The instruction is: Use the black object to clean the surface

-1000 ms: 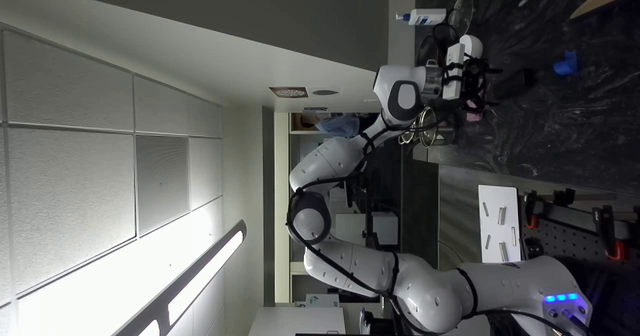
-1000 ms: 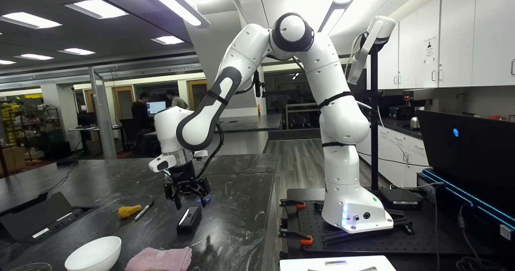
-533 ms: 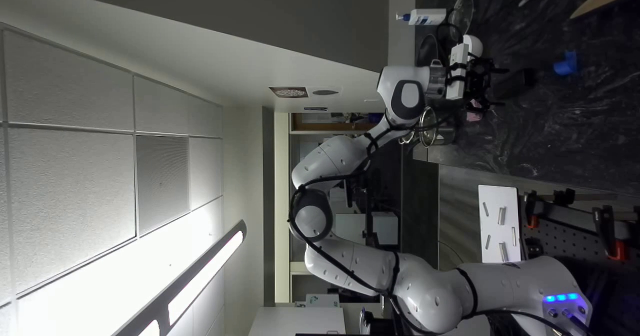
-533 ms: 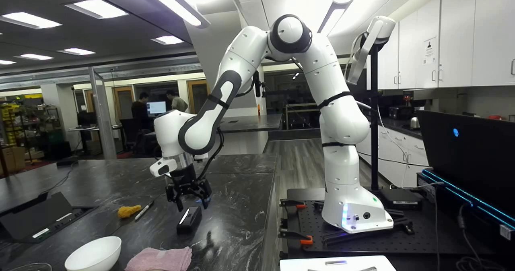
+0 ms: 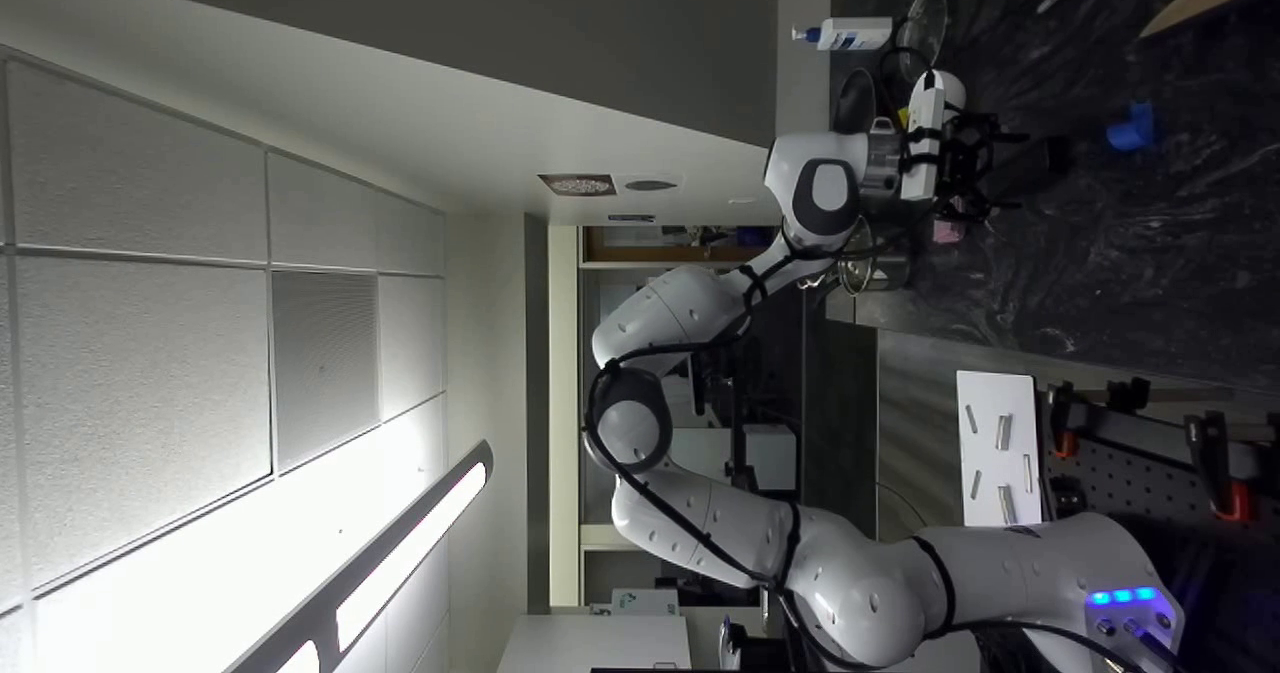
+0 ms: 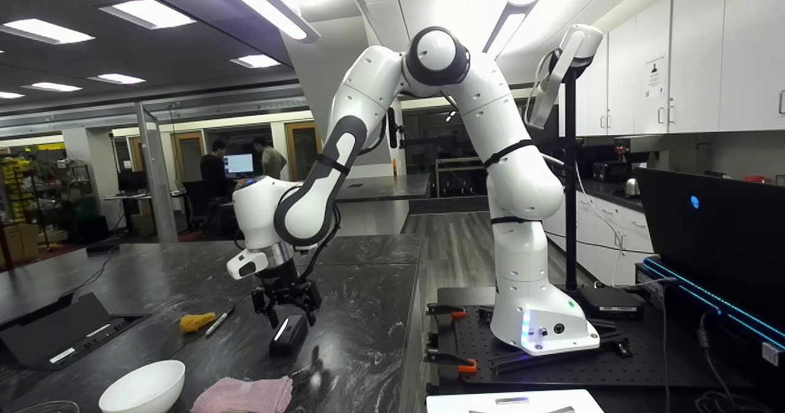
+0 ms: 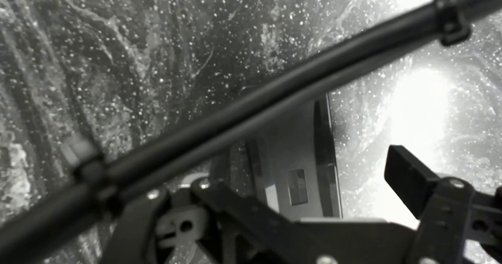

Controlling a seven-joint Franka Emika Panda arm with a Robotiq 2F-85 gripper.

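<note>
Gripper [image 6: 292, 319]: released, jaws spread wide. In the wrist view the black object [image 7: 288, 150] lies at lower centre between the jaws, a gap showing before the finger [image 7: 410, 177] at the frame's right; contact on its other side cannot be determined. In an exterior view the black object rests on the dark countertop [image 6: 362, 315], lower left of centre, just below the gripper; a pink cloth [image 6: 245, 396] lies nearer the bottom edge.

Lab: robot arm [image 6: 500, 118] on perforated plate [image 6: 539, 374]
</note>
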